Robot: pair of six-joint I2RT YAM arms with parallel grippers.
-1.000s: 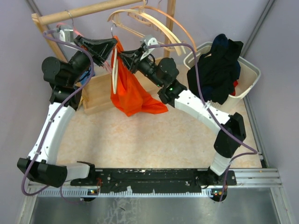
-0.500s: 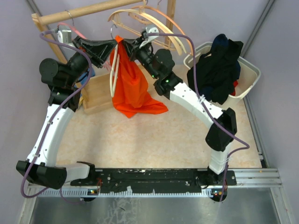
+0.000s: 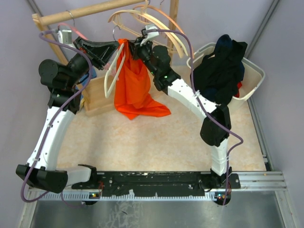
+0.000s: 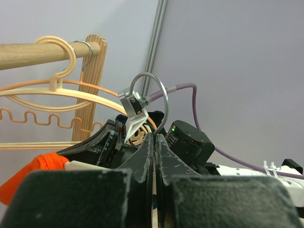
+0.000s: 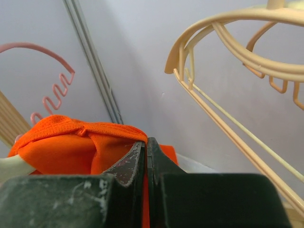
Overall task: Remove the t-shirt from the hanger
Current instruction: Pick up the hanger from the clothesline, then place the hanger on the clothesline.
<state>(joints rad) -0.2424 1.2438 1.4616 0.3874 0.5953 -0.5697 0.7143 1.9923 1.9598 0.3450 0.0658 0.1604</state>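
An orange t-shirt [image 3: 135, 90] hangs below the rack, its lower end resting on the table. A cream hanger [image 3: 110, 78] slants down beside it on the left. My left gripper [image 3: 115, 46] is shut on the hanger; in the left wrist view a thin cream strip runs between the fingers [image 4: 154, 142], below the hanger's metal hook [image 4: 149, 95]. My right gripper [image 3: 129, 47] meets it from the right, shut on the t-shirt's top edge. The right wrist view shows orange fabric [image 5: 76, 142] pinched at the closed tips [image 5: 146, 142].
A wooden rack rod [image 3: 90, 12] crosses the back with empty cream hangers [image 3: 156, 23] and a pink one [image 5: 47, 71]. A wooden box [image 3: 97, 95] stands under the left arm. At the right a white basket [image 3: 254, 71] holds dark clothes [image 3: 221, 66].
My right arm has stretched back, and its jaws have closed on the shirt's top. The shirt's top shifted slightly right, and the hanger's lower end swung out left.
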